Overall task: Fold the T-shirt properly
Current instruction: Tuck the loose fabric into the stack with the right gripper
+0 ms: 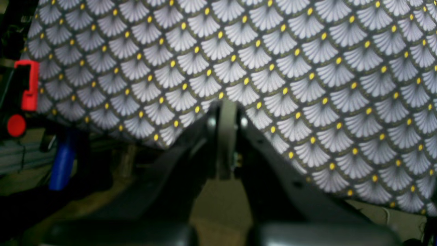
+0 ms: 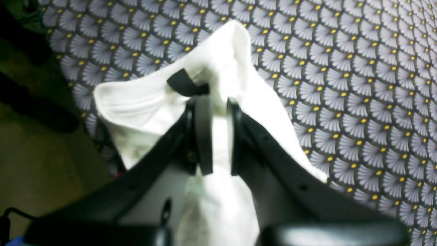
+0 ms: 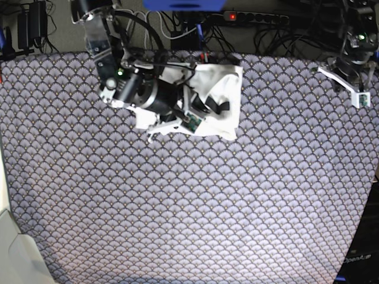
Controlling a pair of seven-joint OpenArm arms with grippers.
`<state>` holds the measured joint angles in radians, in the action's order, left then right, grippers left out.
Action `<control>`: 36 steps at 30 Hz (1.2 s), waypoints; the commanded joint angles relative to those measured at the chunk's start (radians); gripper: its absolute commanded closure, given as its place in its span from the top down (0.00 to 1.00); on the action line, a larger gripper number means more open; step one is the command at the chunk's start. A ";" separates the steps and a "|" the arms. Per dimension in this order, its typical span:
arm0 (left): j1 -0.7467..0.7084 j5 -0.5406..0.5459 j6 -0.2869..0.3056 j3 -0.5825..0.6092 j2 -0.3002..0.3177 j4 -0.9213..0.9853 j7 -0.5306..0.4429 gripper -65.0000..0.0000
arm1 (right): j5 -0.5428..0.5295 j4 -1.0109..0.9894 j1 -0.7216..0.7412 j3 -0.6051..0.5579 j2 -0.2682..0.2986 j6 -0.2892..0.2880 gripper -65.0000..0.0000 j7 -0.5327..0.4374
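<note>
The T-shirt [image 3: 227, 83] lies as a small white bundle at the far edge of the patterned table [image 3: 177, 207], left of centre. In the right wrist view the T-shirt [image 2: 136, 102] shows plain white cloth with a small black tag [image 2: 186, 85]. My right gripper [image 2: 217, 102] is nearly shut above it and holds nothing, with white cloth showing between the fingers, and in the base view my right gripper [image 3: 207, 109] is over the bundle. My left gripper [image 3: 358, 97] hangs at the far right corner, away from the shirt. In its wrist view my left gripper [image 1: 227, 109] is shut and holds nothing.
A power strip [image 3: 254, 18] and cables run behind the table's far edge. A red clamp [image 1: 29, 85] and a blue post [image 1: 63, 164] stand beside the table edge under the left arm. A pale object [image 3: 15, 254] sits at the near left corner.
</note>
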<state>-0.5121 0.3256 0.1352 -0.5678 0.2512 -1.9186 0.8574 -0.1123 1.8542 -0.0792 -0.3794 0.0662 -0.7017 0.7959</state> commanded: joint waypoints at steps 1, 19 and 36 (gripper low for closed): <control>0.008 0.002 -0.001 -0.007 0.012 -0.017 -0.022 0.01 | -0.014 0.017 0.003 0.003 -0.006 0.004 0.09 -0.026; 0.003 0.002 -0.001 -0.011 0.012 -0.008 -0.023 0.01 | -0.016 -0.262 -0.017 -0.117 -0.079 0.004 0.09 -0.132; 0.011 0.002 -0.001 -0.007 0.012 -0.006 -0.028 0.01 | -0.016 -0.196 -0.069 -0.201 -0.027 0.004 0.09 -0.143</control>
<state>-0.5003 0.3260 0.1356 -0.5686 0.2516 -1.9118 0.8486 -0.1040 1.6299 -0.1547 -0.5781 0.0509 -0.6907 0.6857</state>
